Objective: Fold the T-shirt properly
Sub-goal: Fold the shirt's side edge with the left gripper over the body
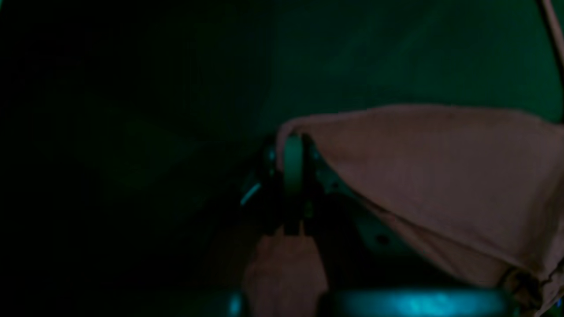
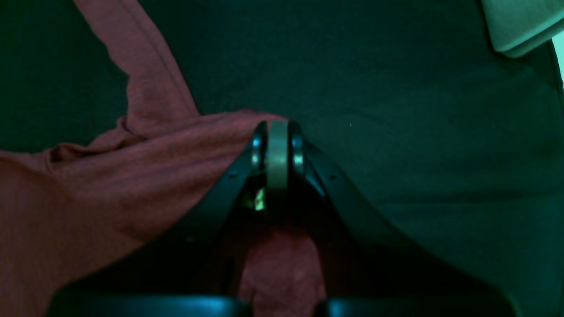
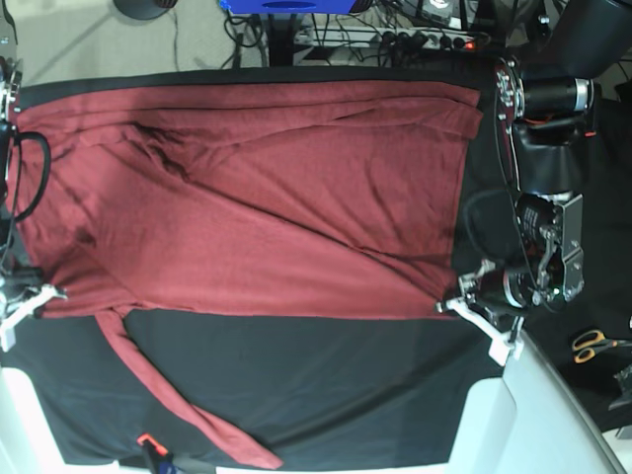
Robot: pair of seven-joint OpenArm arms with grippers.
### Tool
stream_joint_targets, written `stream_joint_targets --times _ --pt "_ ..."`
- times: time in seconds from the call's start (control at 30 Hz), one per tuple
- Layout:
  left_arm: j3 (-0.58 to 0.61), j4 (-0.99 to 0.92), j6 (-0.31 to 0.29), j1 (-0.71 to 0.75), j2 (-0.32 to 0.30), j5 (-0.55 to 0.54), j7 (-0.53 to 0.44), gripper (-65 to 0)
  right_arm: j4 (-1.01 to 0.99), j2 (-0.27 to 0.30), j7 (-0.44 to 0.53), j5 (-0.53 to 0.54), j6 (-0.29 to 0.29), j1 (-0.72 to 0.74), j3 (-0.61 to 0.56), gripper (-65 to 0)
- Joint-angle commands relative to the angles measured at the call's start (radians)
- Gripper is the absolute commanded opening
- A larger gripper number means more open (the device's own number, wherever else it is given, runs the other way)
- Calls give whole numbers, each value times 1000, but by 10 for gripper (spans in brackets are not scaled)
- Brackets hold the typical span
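A black table cloth [image 3: 326, 385] covers the table (cables [image 3: 415, 25] and scissors [image 3: 592, 344] beyond).

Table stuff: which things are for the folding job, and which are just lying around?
For the job:
T-shirt, dark red
left gripper, shut on the T-shirt
right gripper, shut on the T-shirt

Just lying about:
scissors, orange handles
cables behind the table
black table cloth underneath

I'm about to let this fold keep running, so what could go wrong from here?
1. Each gripper pinches only a corner of the T-shirt: the left gripper and the right gripper. A hard pull might slip one free.
2. One sleeve trails loose across the black table cloth and could bunch into the fold.
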Motion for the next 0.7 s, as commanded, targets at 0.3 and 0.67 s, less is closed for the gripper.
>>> stream_joint_targets --times 0.3,0.67 --pt "-13 257 -6 103 10 -14 124 -650 20 23 14 10 0 -59 4 -650" --pt "-13 407 -6 264 13 -14 171 -650 133 22 -52 10 -3 -162 65 -650"
